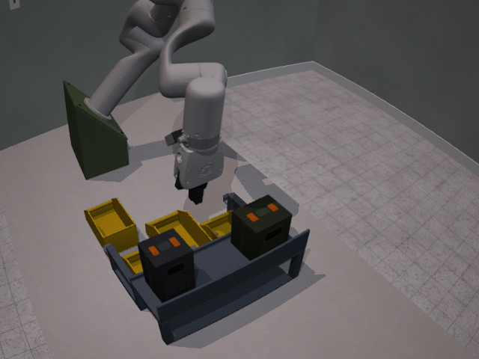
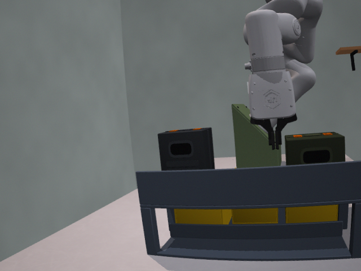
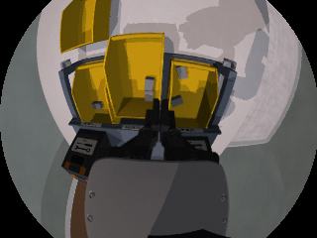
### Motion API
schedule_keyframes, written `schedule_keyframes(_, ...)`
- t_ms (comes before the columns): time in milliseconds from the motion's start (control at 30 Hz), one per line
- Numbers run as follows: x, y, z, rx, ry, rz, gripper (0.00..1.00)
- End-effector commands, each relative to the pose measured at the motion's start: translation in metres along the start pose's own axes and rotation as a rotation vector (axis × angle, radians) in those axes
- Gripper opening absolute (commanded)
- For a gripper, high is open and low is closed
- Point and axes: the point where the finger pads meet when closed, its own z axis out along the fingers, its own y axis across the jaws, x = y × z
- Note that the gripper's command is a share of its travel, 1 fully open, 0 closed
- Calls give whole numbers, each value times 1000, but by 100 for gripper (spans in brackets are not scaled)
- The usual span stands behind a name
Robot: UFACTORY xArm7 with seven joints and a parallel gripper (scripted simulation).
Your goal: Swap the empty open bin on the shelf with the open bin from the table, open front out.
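Note:
The empty yellow bin [image 1: 111, 221] [image 3: 76, 27] stands on the table top in front of the shelf's left part. The middle bin [image 1: 177, 226] [image 2: 255, 215] [image 3: 131, 59], with a grey part [image 3: 149, 85] in it, is in the shelf's middle place; its front end juts out past its neighbours and looks raised. Its exact seating at the lip is hidden. The left bin [image 1: 132, 263] [image 3: 89, 86] and right bin [image 1: 219, 226] [image 3: 200, 99] are in their places, holding grey parts. My gripper [image 1: 197, 202] [image 2: 275, 148] [image 3: 159, 108] is shut and empty, above the shelf bins, touching nothing.
The blue-grey shelf [image 1: 232, 274] [image 2: 247, 186] carries a black case [image 1: 174, 274] [image 2: 186, 156] [image 3: 81, 151] at top left and a dark green case [image 1: 263, 233] [image 2: 315, 144] at top right. The green arm pedestal [image 1: 102, 154] [image 2: 250, 140] stands beyond the bins.

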Motion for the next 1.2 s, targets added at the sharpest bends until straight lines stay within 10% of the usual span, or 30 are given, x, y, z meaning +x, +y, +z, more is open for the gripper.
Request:
schedule_keyframes(0,-1,-1,-2,2,-4,1,0)
schedule_keyframes(233,2,-2,0,0,-6,49,0)
schedule_keyframes(867,113,-46,37,-61,-29,947,0)
schedule_keyframes(1167,121,-49,38,-88,-61,1358,0)
